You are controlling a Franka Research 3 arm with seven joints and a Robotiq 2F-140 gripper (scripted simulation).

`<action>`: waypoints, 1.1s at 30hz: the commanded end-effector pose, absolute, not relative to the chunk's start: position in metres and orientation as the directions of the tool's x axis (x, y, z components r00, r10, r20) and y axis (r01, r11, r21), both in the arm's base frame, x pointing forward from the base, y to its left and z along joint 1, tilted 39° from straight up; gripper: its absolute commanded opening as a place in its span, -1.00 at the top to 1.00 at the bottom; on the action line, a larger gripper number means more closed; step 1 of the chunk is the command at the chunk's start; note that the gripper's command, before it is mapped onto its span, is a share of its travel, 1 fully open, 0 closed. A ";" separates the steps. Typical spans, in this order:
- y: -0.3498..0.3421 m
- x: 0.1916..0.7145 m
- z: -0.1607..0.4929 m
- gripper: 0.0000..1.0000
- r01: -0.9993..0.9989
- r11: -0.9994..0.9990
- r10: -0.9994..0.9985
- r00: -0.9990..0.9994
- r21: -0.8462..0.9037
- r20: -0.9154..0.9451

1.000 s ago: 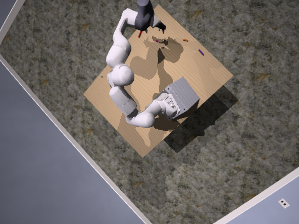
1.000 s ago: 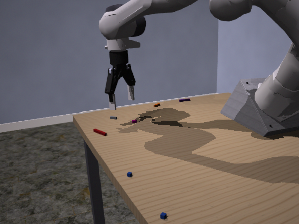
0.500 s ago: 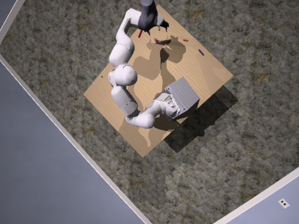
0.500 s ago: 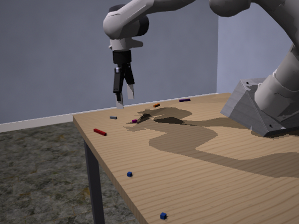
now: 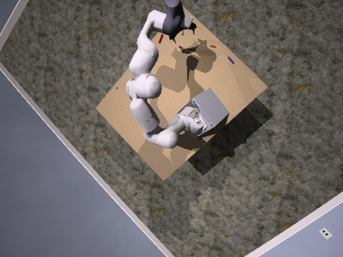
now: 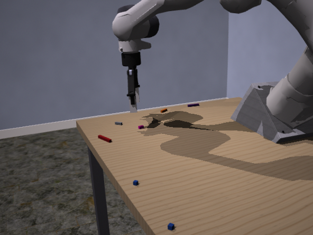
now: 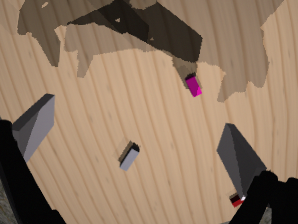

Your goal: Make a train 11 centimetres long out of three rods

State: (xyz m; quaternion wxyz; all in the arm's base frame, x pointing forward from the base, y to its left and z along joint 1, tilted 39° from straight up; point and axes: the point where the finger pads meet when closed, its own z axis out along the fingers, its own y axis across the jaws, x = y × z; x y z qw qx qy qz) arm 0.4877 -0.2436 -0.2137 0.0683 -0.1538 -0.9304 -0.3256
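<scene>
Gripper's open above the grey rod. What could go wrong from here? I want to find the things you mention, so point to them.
1. The grey rod (image 5: 182, 32) (image 6: 118, 123) (image 7: 129, 159) lies slanted between the fingers of the gripper (image 5: 183, 35) (image 6: 134, 108) (image 7: 139, 124), so closing might twist it or miss.
2. The magenta rod (image 5: 180, 46) (image 6: 140, 127) (image 7: 193, 86) is its near neighbour; a drifting finger could knock it.
3. The red rod (image 5: 160, 38) (image 6: 104, 138) (image 7: 236, 201) shows right by one fingertip in the wrist view, so a low sideways move might nudge it.

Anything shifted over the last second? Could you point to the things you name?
The gripper (image 5: 183, 36) (image 6: 135, 106) (image 7: 139, 124) has moved right in the exterior view and turned, its fingers now nearly lined up there. Nothing was grasped or released; it stays open. The grey rod (image 5: 182, 32) (image 6: 118, 123) (image 7: 129, 158), magenta rod (image 5: 180, 46) (image 6: 140, 127) (image 7: 193, 86) and red rod (image 5: 160, 38) (image 6: 104, 138) (image 7: 236, 201) haven't visibly moved.
</scene>
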 end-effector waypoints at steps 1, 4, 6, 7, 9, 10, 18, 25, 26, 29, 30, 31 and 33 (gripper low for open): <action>-0.248 0.481 -0.219 -1.00 0.169 0.775 0.118 -0.985 0.609 0.123; -0.250 0.477 -0.221 -1.00 0.122 0.779 0.081 -0.992 0.614 0.094; -0.252 0.475 -0.222 -1.00 0.090 0.782 0.056 -0.996 0.617 0.075; -0.252 0.473 -0.223 -1.00 0.075 0.782 0.044 -0.997 0.618 0.065; -0.254 0.471 -0.224 -1.00 0.043 0.783 0.019 -0.999 0.620 0.045; -0.254 0.470 -0.225 -1.00 0.027 0.783 0.006 -0.999 0.621 0.035; -0.260 0.461 -0.229 -1.00 -0.098 0.777 -0.092 -0.995 0.621 -0.042; -0.264 0.453 -0.233 -1.00 -0.210 0.762 -0.179 -0.978 0.613 -0.112; -0.265 0.452 -0.234 -1.00 -0.225 0.759 -0.191 -0.974 0.611 -0.122; -0.266 0.449 -0.235 -1.00 -0.257 0.752 -0.216 -0.966 0.607 -0.142; -0.266 0.449 -0.235 -1.00 -0.257 0.752 -0.216 -0.966 0.607 -0.142; -0.268 0.446 -0.237 -1.00 -0.299 0.742 -0.248 -0.954 0.601 -0.169; -0.269 0.444 -0.238 -1.00 -0.331 0.733 -0.272 -0.943 0.595 -0.189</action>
